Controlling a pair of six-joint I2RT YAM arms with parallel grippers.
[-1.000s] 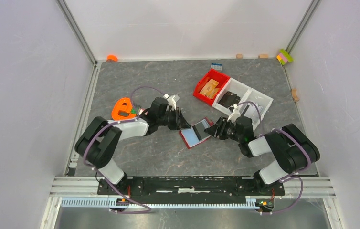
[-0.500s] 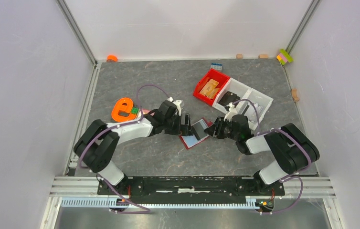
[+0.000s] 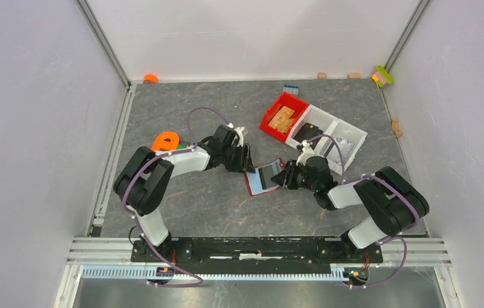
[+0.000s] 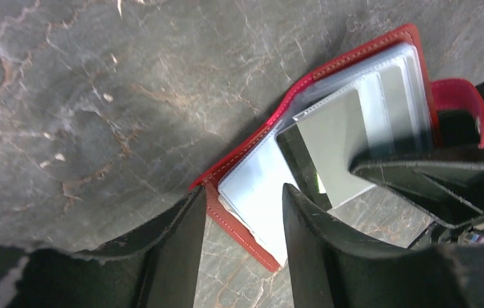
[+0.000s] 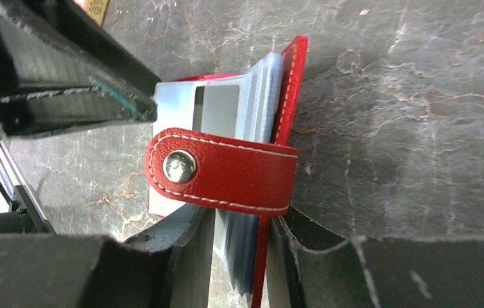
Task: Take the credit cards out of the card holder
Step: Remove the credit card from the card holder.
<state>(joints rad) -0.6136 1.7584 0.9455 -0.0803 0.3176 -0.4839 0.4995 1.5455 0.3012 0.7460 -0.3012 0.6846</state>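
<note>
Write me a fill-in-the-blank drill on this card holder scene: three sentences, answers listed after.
1. Between the left end effector and the right end effector, the card holder lies ___, not closed.
2. The holder's snap strap is coloured ___.
3. The tan wooden pieces sit in the ___ bin.
Missing words: open; red; red.
</note>
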